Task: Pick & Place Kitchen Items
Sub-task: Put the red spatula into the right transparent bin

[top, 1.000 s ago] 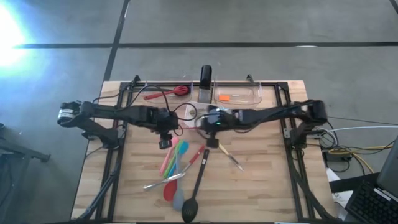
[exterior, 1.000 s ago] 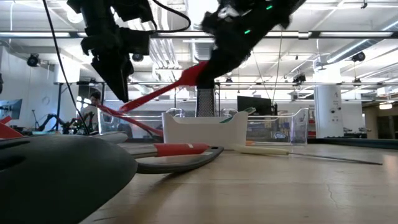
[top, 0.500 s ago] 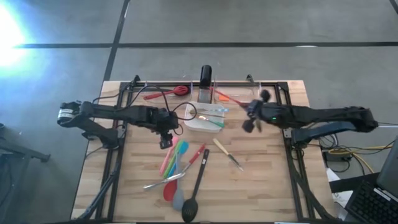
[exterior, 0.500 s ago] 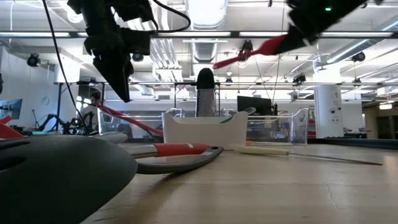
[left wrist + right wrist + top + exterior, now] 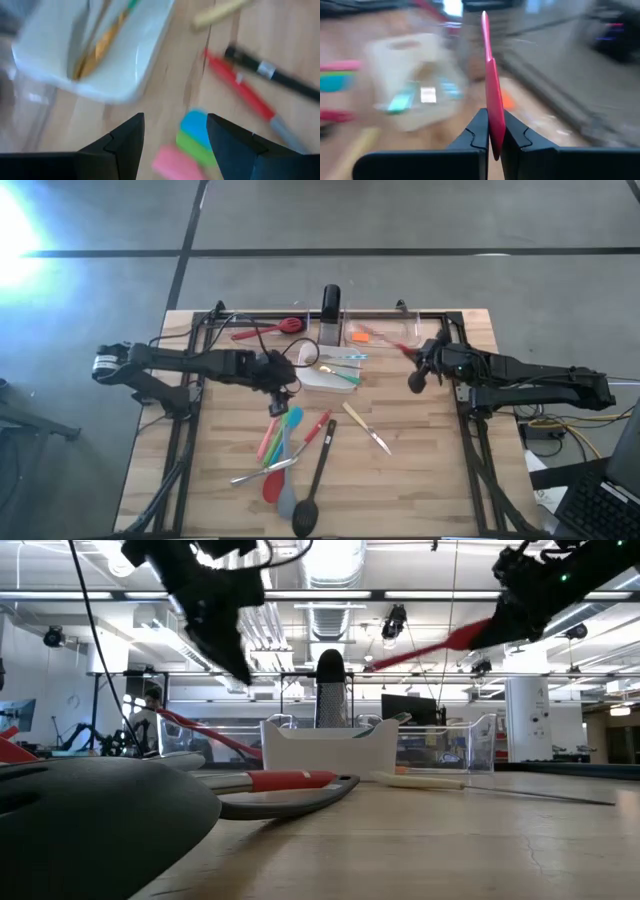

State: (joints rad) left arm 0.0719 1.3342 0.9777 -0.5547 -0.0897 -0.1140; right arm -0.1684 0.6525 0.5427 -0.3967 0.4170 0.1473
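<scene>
Red spatula [image 5: 491,100] is the item in hand: the right gripper [image 5: 418,370] has its jaws clenched on the blade, and the long red handle runs straight out ahead of them. In the high view the spatula [image 5: 385,340] points from the jaws toward the clear bin [image 5: 385,332] at the far edge of the desk [image 5: 420,470], so its long axis already lies roughly along the line to that bin, with the tip over or just at the bin's rim; I cannot tell which. In the low view it hangs well above the desk, tilted, tip lower than the held end [image 5: 430,648]. The placing move, as I judge it, turns on carrying the jaws a little farther along that same axis until the spatula is inside the bin walls, then letting go.

The left gripper [image 5: 274,392] hovers with its jaws released and nothing between them. Just ahead of those jaws lie the blue, green and pink silicone spoons [image 5: 192,142], bunched side by side; a red-handled utensil [image 5: 240,95] lies just beyond them, and the white dish [image 5: 95,55], which already holds a few slim pieces, sits farther ahead. The left arm is clearly the nearer one to this pile.
</scene>
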